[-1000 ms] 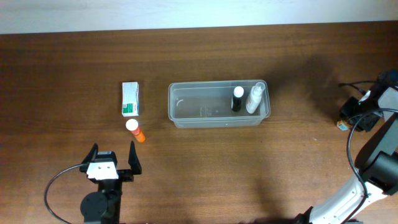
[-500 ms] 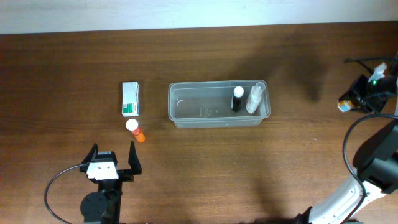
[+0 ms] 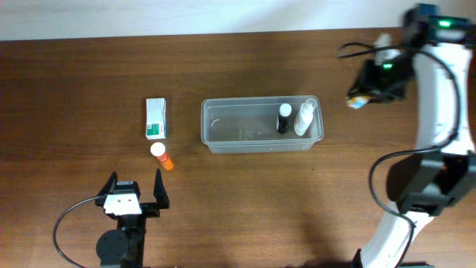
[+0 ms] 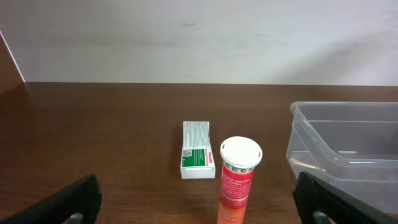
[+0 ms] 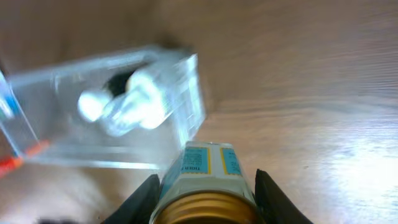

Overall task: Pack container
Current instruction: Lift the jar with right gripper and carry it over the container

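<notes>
The clear plastic container (image 3: 260, 125) sits mid-table with a black bottle (image 3: 283, 118) and a white bottle (image 3: 304, 117) at its right end; it also shows in the right wrist view (image 5: 106, 112) and the left wrist view (image 4: 348, 149). My right gripper (image 3: 358, 98) is shut on a small jar with a gold lid and blue-yellow label (image 5: 208, 180), held in the air right of the container. My left gripper (image 3: 134, 195) is open and empty near the front edge. An orange tube with a white cap (image 3: 161, 155) stands just ahead of it, also in the left wrist view (image 4: 237, 180).
A white and green box (image 3: 155, 118) lies flat left of the container, beyond the orange tube; it also shows in the left wrist view (image 4: 196, 158). A pale wall runs along the table's far edge.
My right arm has swung from the far right edge up and leftward toward the container, carrying the jar. The left arm and the table objects have not moved.
</notes>
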`<state>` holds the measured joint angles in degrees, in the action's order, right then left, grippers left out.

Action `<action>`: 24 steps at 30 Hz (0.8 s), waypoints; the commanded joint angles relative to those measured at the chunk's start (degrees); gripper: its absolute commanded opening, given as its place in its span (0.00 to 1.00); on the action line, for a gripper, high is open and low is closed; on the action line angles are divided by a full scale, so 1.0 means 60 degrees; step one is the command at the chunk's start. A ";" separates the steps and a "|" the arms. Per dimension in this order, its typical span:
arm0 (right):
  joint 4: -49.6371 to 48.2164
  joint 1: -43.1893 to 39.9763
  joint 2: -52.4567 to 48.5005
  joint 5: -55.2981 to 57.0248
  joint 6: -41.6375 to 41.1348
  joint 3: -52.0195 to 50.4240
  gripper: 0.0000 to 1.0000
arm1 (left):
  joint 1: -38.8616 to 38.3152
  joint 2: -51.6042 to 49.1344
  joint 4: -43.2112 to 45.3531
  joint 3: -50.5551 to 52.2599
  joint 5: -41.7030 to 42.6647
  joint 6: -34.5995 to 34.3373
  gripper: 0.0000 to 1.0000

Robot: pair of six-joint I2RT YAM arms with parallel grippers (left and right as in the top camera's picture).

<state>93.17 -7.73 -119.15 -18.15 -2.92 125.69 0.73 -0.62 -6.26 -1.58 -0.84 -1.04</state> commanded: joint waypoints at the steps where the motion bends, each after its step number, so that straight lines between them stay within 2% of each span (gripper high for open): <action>1: 0.0076 0.0969 0.0284 0.0648 0.0204 0.0186 0.35 | 0.0047 0.0047 0.0036 0.0069 0.0098 0.0146 1.00; 9: -0.0404 0.3078 0.0280 0.1821 0.0160 0.0160 0.36 | 0.0047 0.0047 0.0040 0.0069 0.0098 0.0146 0.99; 24: -0.0645 0.4630 -0.0372 0.1894 0.0091 0.0142 0.36 | 0.0047 0.0047 0.0036 0.0069 0.0102 0.0146 0.99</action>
<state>89.54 18.90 -119.46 -7.73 -2.55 125.69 0.75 -0.62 -6.26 -1.58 -0.84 -1.04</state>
